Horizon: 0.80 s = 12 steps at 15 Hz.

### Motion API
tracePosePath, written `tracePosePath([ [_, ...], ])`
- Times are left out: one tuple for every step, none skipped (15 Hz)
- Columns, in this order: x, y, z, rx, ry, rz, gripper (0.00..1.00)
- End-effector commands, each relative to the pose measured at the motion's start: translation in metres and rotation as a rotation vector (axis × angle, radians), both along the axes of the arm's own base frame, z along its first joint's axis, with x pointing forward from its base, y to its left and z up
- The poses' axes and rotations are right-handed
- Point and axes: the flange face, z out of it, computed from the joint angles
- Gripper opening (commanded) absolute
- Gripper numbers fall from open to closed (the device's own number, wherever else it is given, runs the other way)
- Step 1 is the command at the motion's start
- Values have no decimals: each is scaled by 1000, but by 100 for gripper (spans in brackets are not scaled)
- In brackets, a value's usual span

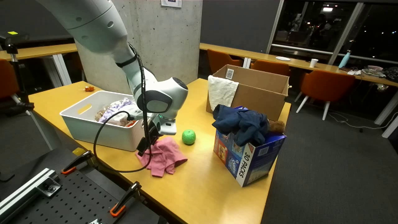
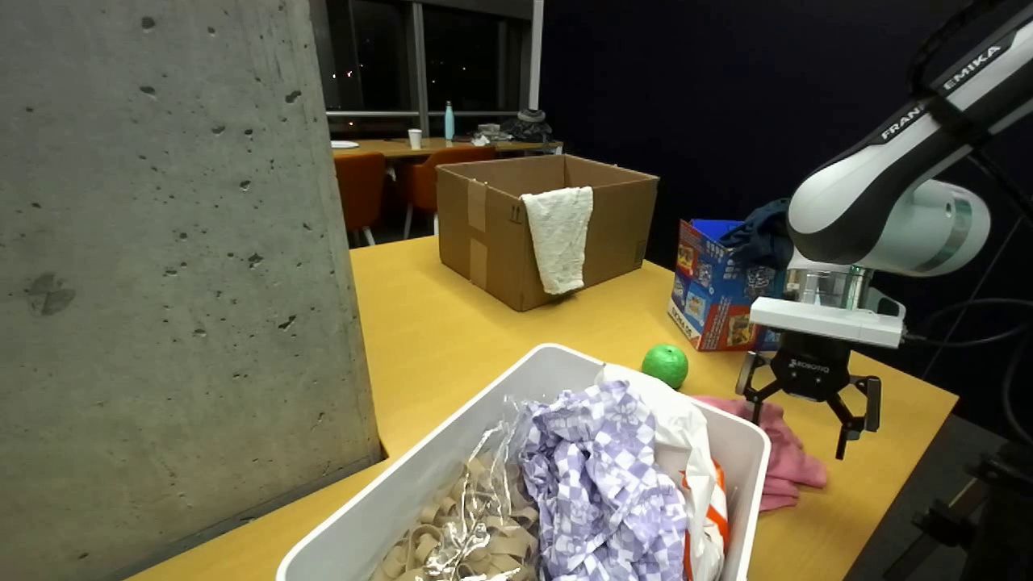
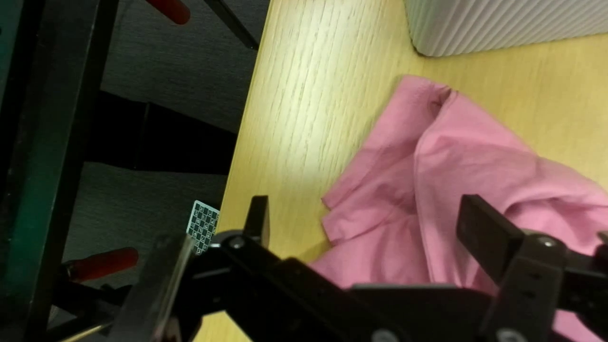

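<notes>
My gripper [image 3: 366,213] is open and empty, with its fingers spread and pointing down over a crumpled pink cloth [image 3: 389,228]. In the wrist view one finger is above bare table beside the cloth and the other is above the cloth. The gripper also shows in both exterior views [image 1: 146,146] [image 2: 799,434], as does the pink cloth [image 1: 164,157] [image 2: 787,476]. The cloth lies on the yellow table [image 1: 199,189] near its edge. A green round fruit-like object [image 1: 188,137] [image 2: 666,366] sits just beyond the cloth. No fingertip touches the cloth.
A pale bin [image 1: 102,135] [image 3: 503,26] beside the gripper holds purple checkered cloth [image 2: 597,476], tan straps [image 2: 476,532] and a white bag [image 2: 674,411]. A cardboard box [image 1: 258,99] carries a white cloth [image 1: 221,91]. A blue snack box [image 1: 262,161] carries dark-blue cloth [image 1: 241,123]. A concrete column [image 2: 177,242] stands behind.
</notes>
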Motion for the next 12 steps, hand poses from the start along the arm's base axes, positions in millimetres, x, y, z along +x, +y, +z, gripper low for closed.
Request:
tracePosePath([
  [0,-3,7,-13,-5,-6,100],
  [1,-4,7,-14,-3,-5,100],
  [3,-5,6,-16,-3,-3,100],
  [7,-6,6,-18,-5,0,100],
  [10,-7,5,-15,-7,2,100],
  [12,-8,4,-17,-9,1,100],
  [14,-10,2,-16,-9,0,100],
  [16,-11,2,-19,-13,-1,100],
  [18,-12,0,-18,-14,-2,100],
  [20,-13,-2,-15,-15,-1,100],
  [22,-13,-5,-11,-15,2,100],
  [25,-13,-9,-10,-14,3,100],
])
